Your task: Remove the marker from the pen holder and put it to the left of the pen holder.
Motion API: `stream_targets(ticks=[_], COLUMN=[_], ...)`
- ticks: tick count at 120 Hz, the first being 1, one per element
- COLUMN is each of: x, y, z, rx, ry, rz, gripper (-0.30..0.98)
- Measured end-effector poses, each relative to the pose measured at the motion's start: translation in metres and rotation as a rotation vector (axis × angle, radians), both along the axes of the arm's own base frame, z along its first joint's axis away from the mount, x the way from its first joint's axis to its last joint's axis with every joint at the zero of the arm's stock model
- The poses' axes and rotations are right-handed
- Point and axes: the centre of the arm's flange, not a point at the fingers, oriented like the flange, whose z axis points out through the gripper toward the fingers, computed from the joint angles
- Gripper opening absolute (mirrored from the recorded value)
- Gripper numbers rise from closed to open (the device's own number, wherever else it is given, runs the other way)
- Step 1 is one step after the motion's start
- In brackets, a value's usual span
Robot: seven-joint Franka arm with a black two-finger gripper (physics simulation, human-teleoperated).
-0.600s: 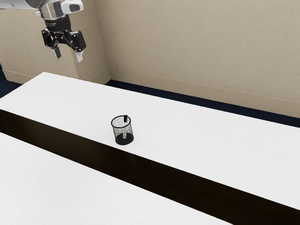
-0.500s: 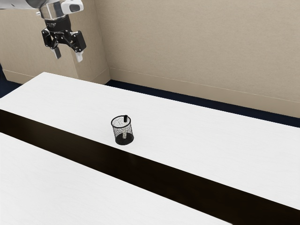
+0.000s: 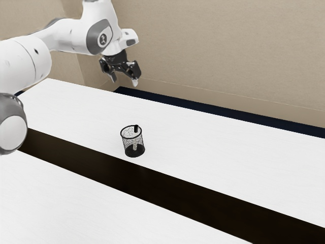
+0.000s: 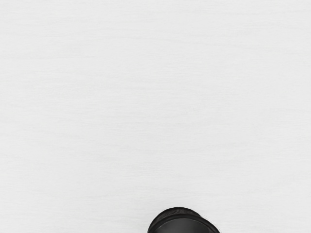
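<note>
Near tabletop: the white surface point(image 3: 76, 203) closest to the exterior view's camera; take that view's top as twelve o'clock for all that follows.
Dark strip: it point(image 3: 152, 178) runs from about ten o'clock to four, between the two white surfaces.
Pen holder: it point(image 3: 131, 138) stands upright on the far tabletop point(image 3: 203, 142), just beyond the strip.
Marker: it point(image 3: 136, 128) is inside the holder, nearly upright, its black end poking up near one o'clock on the rim.
Gripper: you have it point(image 3: 124, 80) up in the air, close to twelve o'clock from the holder and well apart from it.
Fingers: spread, with nothing between them; you are holding nothing.
Dark rounded thing: the wrist view has it point(image 4: 180, 224) near or under your hand; I can't tell you what it is.
Wall: it point(image 3: 213, 51) stands behind everything.
Step in hand: I judge you are on the approach, with the grasp not yet made.
Next move: line up over the marker's black end, lower with the fingers astride it and off the rim, close, then lift straight up before you carry it to the holder's left.
</note>
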Motion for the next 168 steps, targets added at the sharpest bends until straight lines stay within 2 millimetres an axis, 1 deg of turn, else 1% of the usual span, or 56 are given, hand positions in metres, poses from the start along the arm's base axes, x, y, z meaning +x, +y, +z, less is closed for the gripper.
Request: stream_targets(ticks=[8, 15, 22, 28, 37, 43, 56, 71, 87, 99, 112, 119, 140, 149, 168], x=[0.018, 0.03, 0.039, 0.044, 0.049, 0.05, 0.047, 0.037, 0.028, 0.017, 0.009, 0.006, -0.006, -0.008, -0.013], y=[-0.011, -0.03, -0.041, -0.046, -0.047, -0.048, -0.044, -0.038, -0.041, -0.042, -0.03, -0.027, -0.029, -0.034, -0.041], z=[-0.034, -0.051, -0.067, -0.075, -0.095, -0.103, -0.113, -0.124, -0.129, -0.144, -0.158, -0.163, -0.166, -0.165, -0.17], rx=[-0.004, -0.009, -0.014, -0.018, -0.013, -0.016, -0.017, -0.057, -0.116, -0.136, -0.134, -0.136, -0.169, -0.178, -0.199], ry=[-0.035, -0.08, -0.117, -0.137, -0.139, -0.13, -0.085, -0.008, 0.054, 0.11, 0.15, 0.164, 0.196, 0.199, 0.218], rz=[0.025, 0.033, 0.051, 0.078, 0.136, 0.176, 0.274, 0.396, 0.498, 0.562, 0.635, 0.666, 0.734, 0.751, 0.787], gripper=[0.69, 0.69, 0.69, 0.69, 0.69, 0.69, 0.69, 0.69, 0.69, 0.69, 0.69, 0.69, 0.69, 0.69, 0.69])
